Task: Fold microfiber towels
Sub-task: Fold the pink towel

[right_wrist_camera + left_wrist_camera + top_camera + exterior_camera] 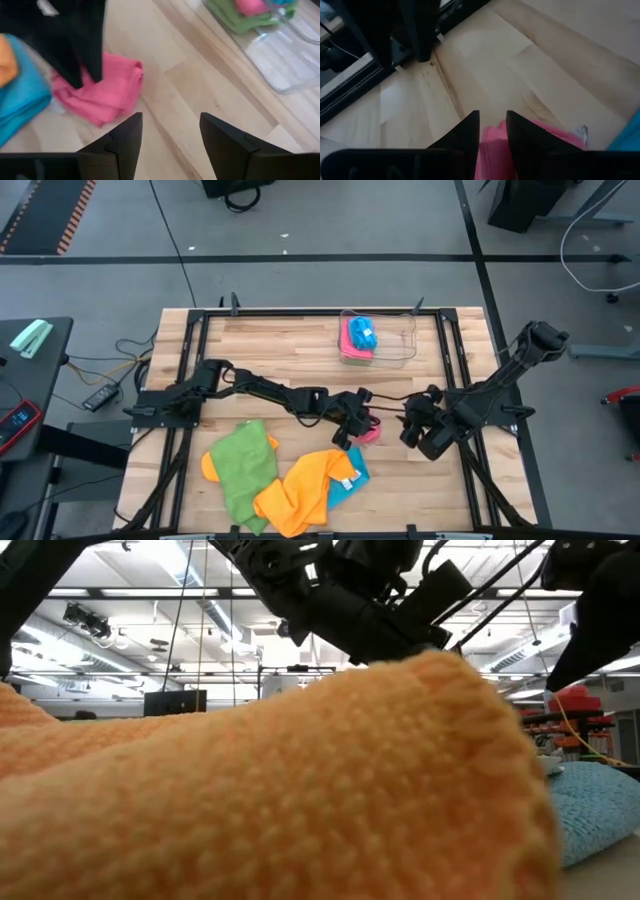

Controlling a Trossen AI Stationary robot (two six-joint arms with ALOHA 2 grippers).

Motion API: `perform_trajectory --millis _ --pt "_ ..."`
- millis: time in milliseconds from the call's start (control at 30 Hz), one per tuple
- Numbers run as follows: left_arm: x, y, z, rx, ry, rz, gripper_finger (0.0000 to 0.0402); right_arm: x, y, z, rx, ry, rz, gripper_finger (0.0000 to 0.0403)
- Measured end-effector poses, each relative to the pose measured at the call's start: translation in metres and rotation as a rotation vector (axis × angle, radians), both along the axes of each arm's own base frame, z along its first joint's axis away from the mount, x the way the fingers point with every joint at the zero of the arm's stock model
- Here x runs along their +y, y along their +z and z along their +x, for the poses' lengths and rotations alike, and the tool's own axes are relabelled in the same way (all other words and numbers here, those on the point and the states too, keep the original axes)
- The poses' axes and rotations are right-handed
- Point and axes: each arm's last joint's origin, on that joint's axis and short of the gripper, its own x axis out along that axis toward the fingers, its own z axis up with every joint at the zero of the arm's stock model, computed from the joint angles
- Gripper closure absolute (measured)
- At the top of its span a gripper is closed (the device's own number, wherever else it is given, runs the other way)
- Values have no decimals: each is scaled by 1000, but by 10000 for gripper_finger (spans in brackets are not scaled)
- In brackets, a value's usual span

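Note:
A pink towel point(369, 433) lies folded on the wooden table point(290, 350), right of the middle. My left gripper point(356, 426) stands over its left part, part open; the towel also shows in the left wrist view point(492, 150) and the right wrist view point(107, 95). My right gripper point(170, 132) is open and empty, just right of the pink towel point(412, 430). A loose heap of green point(240, 465), orange point(300, 492) and sky blue point(350, 475) towels lies at the near edge. The orange towel point(260, 790) fills the low view. My left gripper holds nothing yet, its two fingers part open above the pink towel; pink cloth point(492, 142) shows through the narrow gap between them. The fingers come from above, slanting down, at the towel's left part point(75, 87). The towel lies on the table in several folded layers.
A clear plastic tray point(400, 350) at the far side holds folded blue, pink and green towels point(360, 338); it also shows in the right wrist view point(285, 60). The black frame rails point(195, 350) run along the table's sides. Bare wood lies between the tray and the pink towel.

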Motion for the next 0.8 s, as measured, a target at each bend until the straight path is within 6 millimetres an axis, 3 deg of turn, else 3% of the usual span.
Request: perform_trajectory --millis 167,367,600,800 --pt "-3 4 -1 -11 -4 -5 297 -9 1 4 6 -59 23 194" --pt "-9 33 -6 -78 6 1 299 -21 0 11 49 -118 64 194" --pt "0 60 -16 -56 27 13 319 -11 2 17 -5 -25 84 217" --pt "-3 70 -19 -76 -39 -26 334 -6 3 19 -27 12 84 239"
